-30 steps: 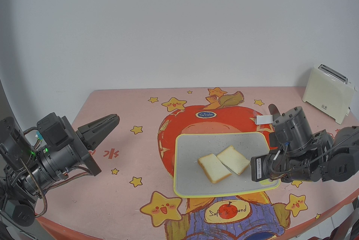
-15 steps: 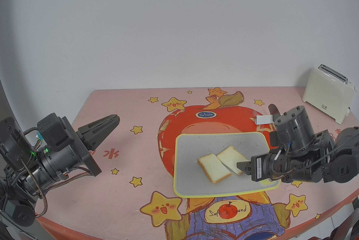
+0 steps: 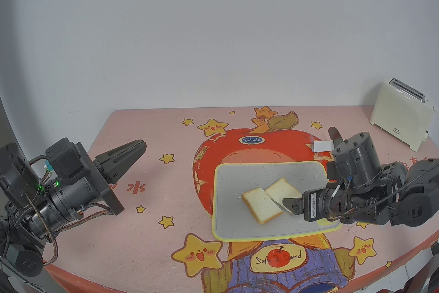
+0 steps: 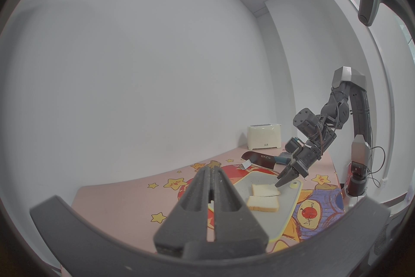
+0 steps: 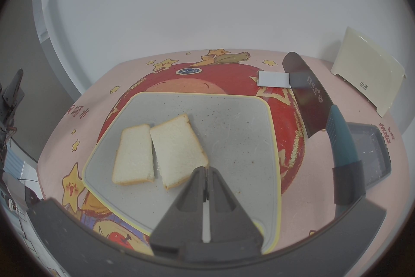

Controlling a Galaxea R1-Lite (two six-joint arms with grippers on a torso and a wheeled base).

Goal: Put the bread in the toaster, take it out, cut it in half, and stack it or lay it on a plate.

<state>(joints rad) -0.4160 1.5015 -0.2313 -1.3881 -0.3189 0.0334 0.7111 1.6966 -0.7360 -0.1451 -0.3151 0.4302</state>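
Two bread halves lie side by side on the grey cutting board: the left half and the right half. My right gripper is open and empty, low over the board, its tip at the near right edge of the right half. My left gripper is shut and empty, held above the table's left side, far from the bread. The cream toaster stands at the far right of the table.
A knife with a dark blade and teal handle lies right of the board, its tip near a small white card. A dark tray sits beside the handle. The pink table's front edge runs well below the board.
My right gripper has moved only slightly left over the board. The left arm and both halves have stayed put.
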